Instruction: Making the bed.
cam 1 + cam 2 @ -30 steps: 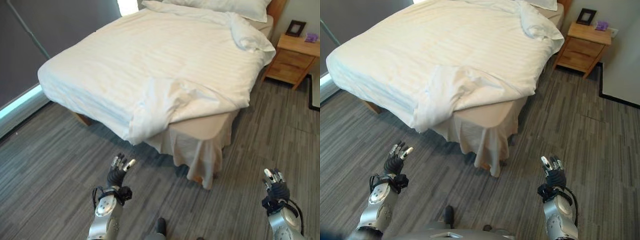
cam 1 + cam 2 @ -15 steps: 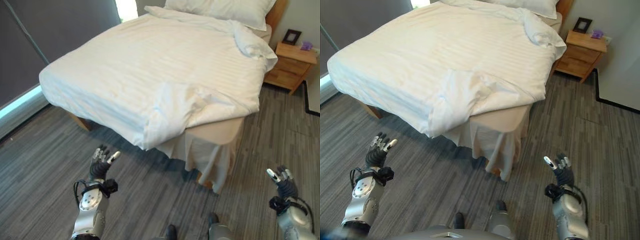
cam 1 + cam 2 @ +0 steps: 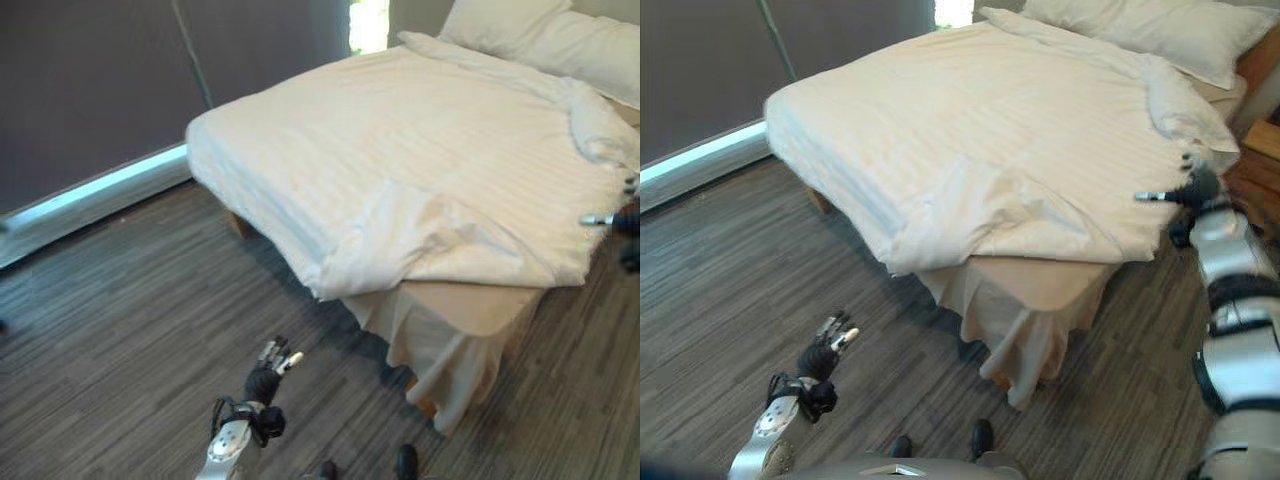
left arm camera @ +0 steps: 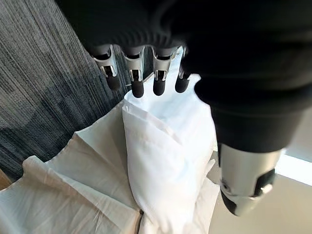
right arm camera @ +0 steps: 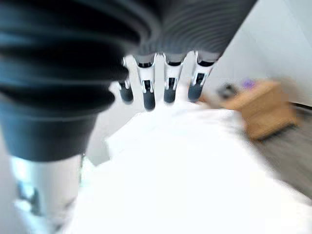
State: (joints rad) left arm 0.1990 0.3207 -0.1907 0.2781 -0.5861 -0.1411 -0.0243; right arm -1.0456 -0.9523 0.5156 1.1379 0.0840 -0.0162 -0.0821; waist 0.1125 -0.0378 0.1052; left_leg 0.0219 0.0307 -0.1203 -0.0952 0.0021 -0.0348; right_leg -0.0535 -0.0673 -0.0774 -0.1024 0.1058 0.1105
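Eye views: the folded-back duvet corner (image 3: pixel 970 215) lies at the bed's foot. The right hand (image 3: pixel 1196 190), fingers straight, hovers nearer. The left hand (image 3: pixel 266 375) hangs low.

Wrist views: both hands open, empty.

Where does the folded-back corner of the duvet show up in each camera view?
Left eye view: folded-back duvet corner, centre, above the bed skirt.
Right eye view: centre.
Left wrist view: past the left hand, hanging fold.
Right wrist view: cannot tell.
Shared landmark: bed skirt.
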